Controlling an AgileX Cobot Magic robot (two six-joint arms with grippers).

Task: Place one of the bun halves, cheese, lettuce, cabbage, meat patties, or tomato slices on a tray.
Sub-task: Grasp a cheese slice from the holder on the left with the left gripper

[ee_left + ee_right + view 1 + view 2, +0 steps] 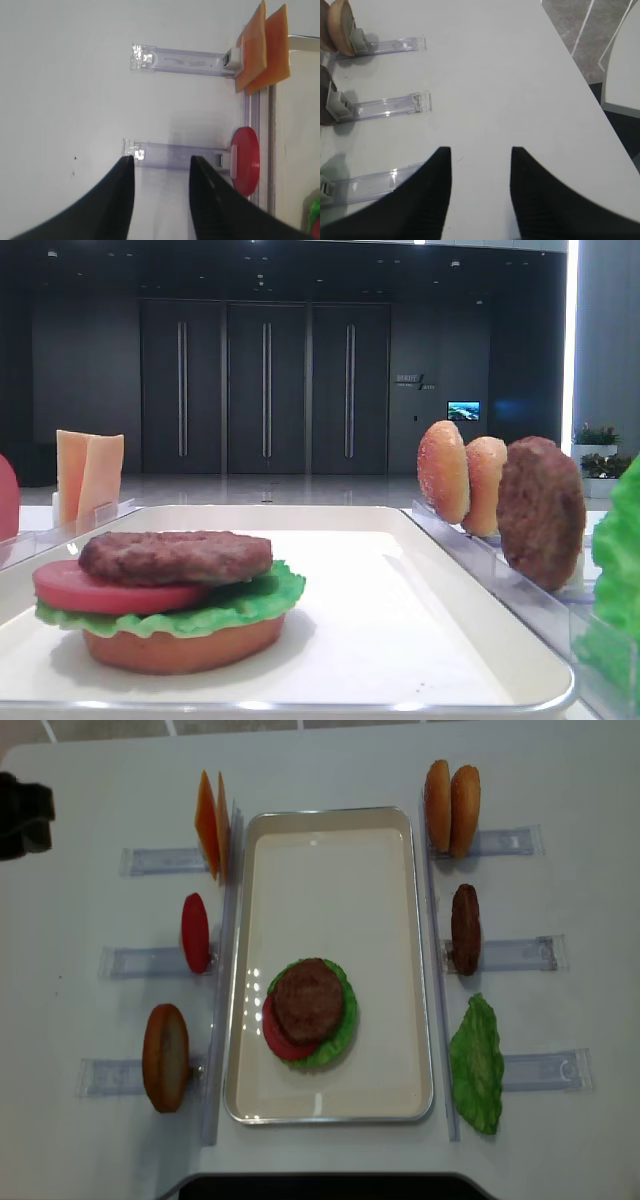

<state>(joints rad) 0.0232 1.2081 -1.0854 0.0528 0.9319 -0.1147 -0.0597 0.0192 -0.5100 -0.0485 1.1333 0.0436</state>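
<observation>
Tray (330,1105) holds bun base, lettuce, tomato, patty.

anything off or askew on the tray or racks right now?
One thing: in the stack on the tray, the tomato slice sits off-centre, sticking out past the lettuce toward the tray's left rim, under the meat patty. Otherwise nothing spilled or damaged; the pieces in the side racks stand upright.

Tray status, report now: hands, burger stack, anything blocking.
Left hand open, empty, over the table. Right hand open, empty. Tray holds bun base, lettuce, tomato, patty; cheese racked. Nothing blocking.
</observation>
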